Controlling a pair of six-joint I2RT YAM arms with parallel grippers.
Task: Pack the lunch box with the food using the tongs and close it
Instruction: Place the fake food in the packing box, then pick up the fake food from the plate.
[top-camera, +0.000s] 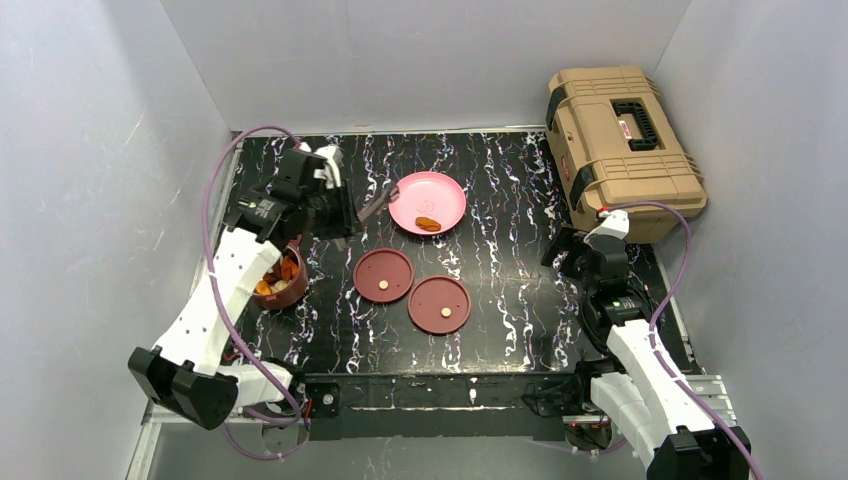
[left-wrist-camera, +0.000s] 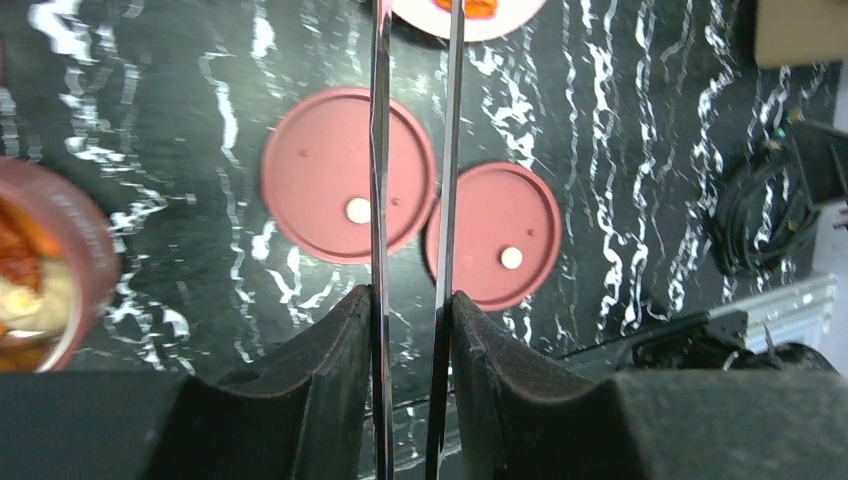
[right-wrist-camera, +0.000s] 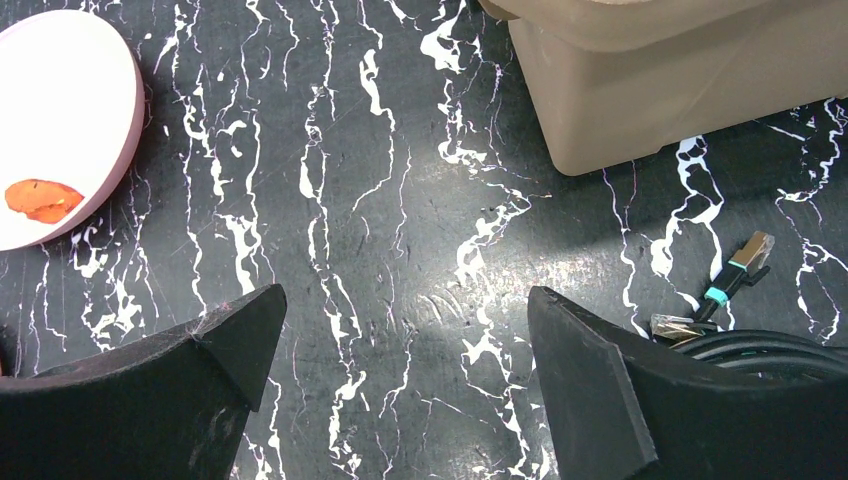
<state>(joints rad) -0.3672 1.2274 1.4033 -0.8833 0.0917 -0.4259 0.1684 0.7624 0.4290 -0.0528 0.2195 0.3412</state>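
Left wrist view looks straight along the tongs (left-wrist-camera: 379, 200): two thin, shiny dark metal blades side by side with a narrow gap between them. They run toward the pink plate (left-wrist-camera: 470, 20), and the frame edge cuts off their tips. The left end effector (left-wrist-camera: 410, 300) is clamped on them, one black, rough-grained pad pressed against the outer side of each blade.

The plate is round, shallow and smooth. It holds one glossy orange piece (top-camera: 428, 224) close to the rim nearest the arms. On the arms' side of the plate, two lids (top-camera: 383, 275) lie flat on the bench (top-camera: 500, 260), whose surface is black with white marble-like veins. They are matte maroon discs just beside each other, each with a pale dot off its centre.

Left of the plate and nearer the arms, a round maroon bowl (top-camera: 292, 292) sits partly under the left forearm. The food (left-wrist-camera: 22, 262) in it is orange-red chunks and a pale yellowish lump.

Right of the plate stands a closed toolbox (top-camera: 620, 150), boxy, tan, ribbed hard plastic with a black handle. Between plate and toolbox, the right end effector (right-wrist-camera: 402, 295) hangs over bare bench with its fingers wide apart and nothing between them. A dark cable (right-wrist-camera: 740, 270) with a clear plug lies beside it.
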